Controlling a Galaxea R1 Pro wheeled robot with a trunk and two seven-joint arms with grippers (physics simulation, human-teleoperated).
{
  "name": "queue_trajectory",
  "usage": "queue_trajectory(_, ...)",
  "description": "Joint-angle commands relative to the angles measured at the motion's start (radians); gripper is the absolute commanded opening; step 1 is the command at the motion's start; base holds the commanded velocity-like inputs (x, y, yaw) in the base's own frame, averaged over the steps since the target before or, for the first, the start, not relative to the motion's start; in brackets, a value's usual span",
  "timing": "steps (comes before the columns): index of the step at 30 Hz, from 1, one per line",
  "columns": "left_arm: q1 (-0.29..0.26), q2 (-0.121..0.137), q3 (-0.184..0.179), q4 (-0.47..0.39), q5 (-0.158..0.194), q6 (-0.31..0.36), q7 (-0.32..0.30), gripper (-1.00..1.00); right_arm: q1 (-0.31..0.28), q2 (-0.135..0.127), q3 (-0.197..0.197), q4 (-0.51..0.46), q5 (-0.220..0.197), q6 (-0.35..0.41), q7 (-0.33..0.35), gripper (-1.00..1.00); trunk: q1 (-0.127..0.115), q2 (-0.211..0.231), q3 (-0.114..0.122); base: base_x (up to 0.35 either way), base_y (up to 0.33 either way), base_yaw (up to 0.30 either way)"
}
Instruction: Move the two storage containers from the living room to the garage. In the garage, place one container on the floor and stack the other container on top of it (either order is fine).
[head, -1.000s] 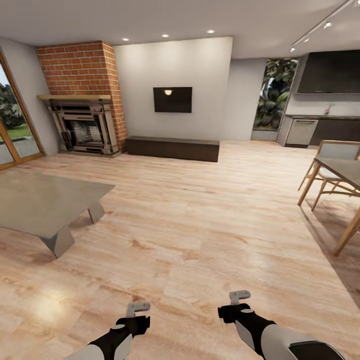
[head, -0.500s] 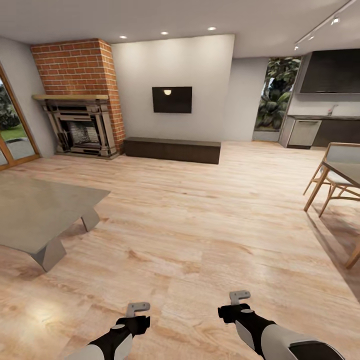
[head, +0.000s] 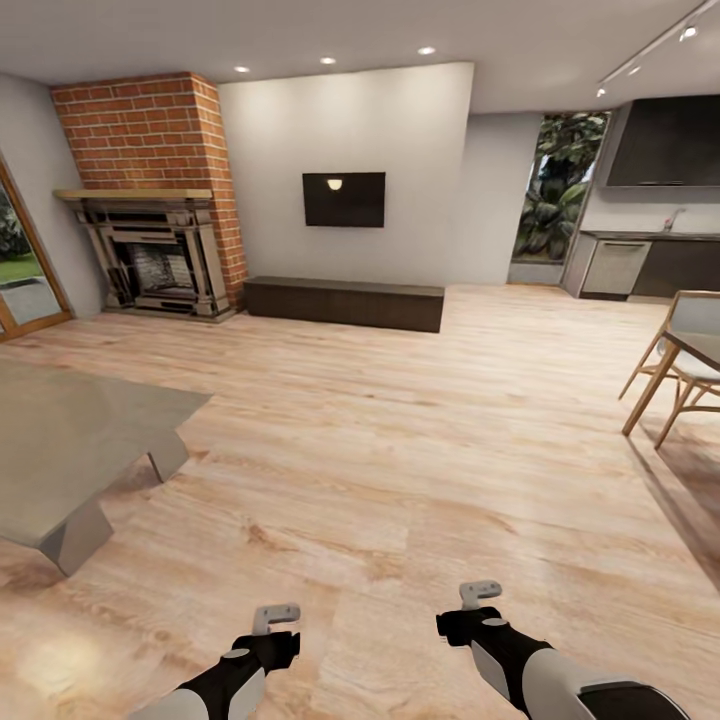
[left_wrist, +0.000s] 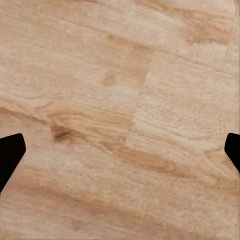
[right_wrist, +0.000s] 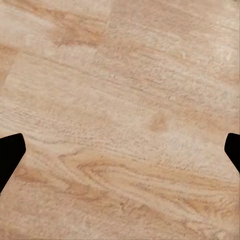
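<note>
Both grippers, left (head: 276, 613) and right (head: 480, 593), are held low over wood floor (head: 400, 450), fingers spread wide, empty. Bins are unseen; likely light, stiff, best gripped by rims.

Fireplace (head: 155, 255) left of bench (head: 345, 301), table (head: 60, 440) nearer

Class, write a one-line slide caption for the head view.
Both arms held low over a wood-plank floor, facing a brick fireplace and a wall-mounted screen.
</note>
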Motion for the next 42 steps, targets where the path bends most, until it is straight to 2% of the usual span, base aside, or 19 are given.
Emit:
queue_trajectory(1,-0.001,0.0,0.005,0.001,0.001,-0.004,0.002,1.0,-0.001,0.0,0.007,0.002,0.002,-0.002,-0.004,1.0,0.001,0.0,-0.001,0.345,0.0,0.0)
queue_trajectory(13,-0.001,0.0,0.005,0.001,0.001,-0.002,0.002,1.0,-0.001,0.0,0.007,0.002,0.002,-0.002,-0.003,1.0,0.001,0.0,-0.001,0.345,0.0,-0.002)
queue_trajectory(23,-0.001,0.0,0.005,0.001,0.001,-0.002,0.002,1.0,-0.001,0.0,0.007,0.002,0.002,-0.002,-0.002,1.0,0.001,0.0,-0.001,0.345,0.0,-0.127)
queue_trajectory(42,-0.001,0.0,0.005,0.001,0.001,-0.002,0.002,1.0,-0.001,0.0,0.007,0.002,0.002,-0.002,-0.003,1.0,0.001,0.0,-0.001,0.345,0.0,-0.005)
